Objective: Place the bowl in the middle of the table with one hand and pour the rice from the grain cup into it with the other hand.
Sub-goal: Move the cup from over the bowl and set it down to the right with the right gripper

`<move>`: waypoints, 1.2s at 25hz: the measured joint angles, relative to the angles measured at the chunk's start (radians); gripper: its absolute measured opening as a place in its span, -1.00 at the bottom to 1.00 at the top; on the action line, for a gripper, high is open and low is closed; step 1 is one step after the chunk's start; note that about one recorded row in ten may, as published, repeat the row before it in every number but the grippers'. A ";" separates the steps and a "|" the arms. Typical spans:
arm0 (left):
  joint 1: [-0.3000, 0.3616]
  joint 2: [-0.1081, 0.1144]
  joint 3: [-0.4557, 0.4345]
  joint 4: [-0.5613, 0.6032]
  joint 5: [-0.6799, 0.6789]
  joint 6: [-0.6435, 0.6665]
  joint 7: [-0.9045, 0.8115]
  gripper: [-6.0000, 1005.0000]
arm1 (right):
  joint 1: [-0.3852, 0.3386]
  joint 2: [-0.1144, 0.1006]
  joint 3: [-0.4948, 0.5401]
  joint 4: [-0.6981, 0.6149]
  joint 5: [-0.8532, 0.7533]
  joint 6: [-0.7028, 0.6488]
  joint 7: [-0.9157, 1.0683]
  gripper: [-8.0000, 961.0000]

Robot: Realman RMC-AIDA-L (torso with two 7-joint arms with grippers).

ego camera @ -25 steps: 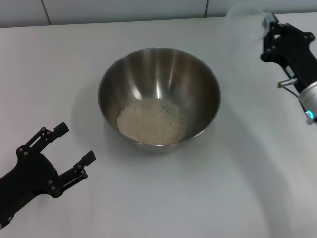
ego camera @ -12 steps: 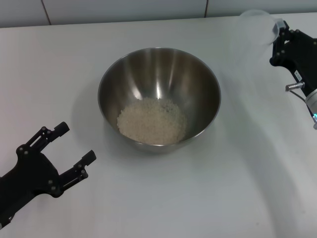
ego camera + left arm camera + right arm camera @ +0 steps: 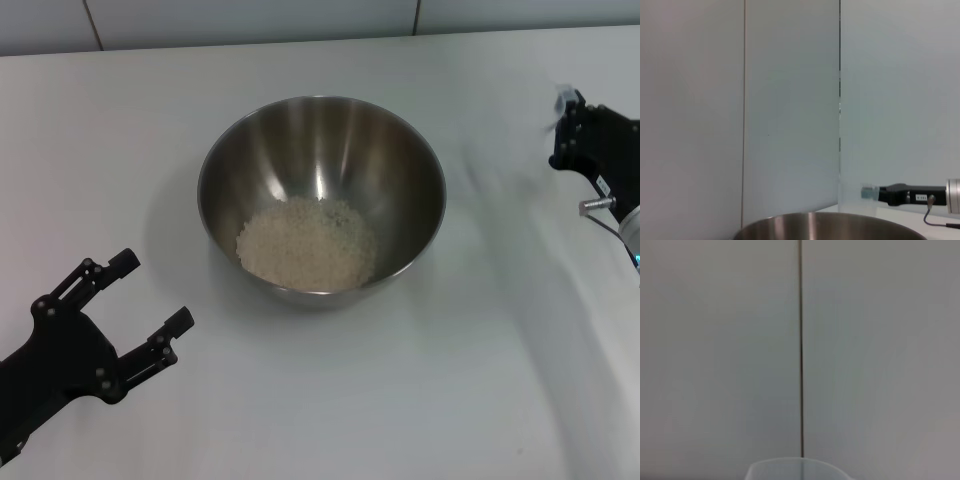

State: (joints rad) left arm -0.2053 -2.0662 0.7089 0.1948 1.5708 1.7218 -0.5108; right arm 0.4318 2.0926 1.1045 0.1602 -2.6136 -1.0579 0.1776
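Large round stainless-steel bowl [image 3: 321, 196] sits mid white matte table [image 3: 330, 400], pale off-white rice [image 3: 306, 244] heaped in its bottom. Black left gripper [image 3: 148, 308] hangs near table's front left, well apart from bowl, jaws wide, holding nothing. Black right gripper [image 3: 572, 128] at far right edge holds small clear plastic grain cup [image 3: 799, 469]; only cup's rim shows, in right wrist view.

my white table [image 3: 330, 400], steel bowl [image 3: 321, 160] sat mid-table on it, rice [image 3: 306, 243] piled inside, tiled wall [image 3: 250, 20] behind the bowl
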 joint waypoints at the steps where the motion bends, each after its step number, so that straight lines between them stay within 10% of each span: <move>1: 0.000 0.000 0.000 0.000 0.000 0.001 0.000 0.68 | 0.000 0.000 0.000 -0.002 0.001 0.013 0.000 -0.95; 30: 0.012 0.005 0.001 0.000 0.004 0.020 0.000 0.68 | -0.007 0.000 -0.044 -0.005 -0.006 0.101 0.009 -0.60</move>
State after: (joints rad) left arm -0.1933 -2.0616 0.7102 0.1949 1.5748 1.7415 -0.5108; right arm 0.4244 2.0923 1.0601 0.1548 -2.6201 -0.9565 0.1864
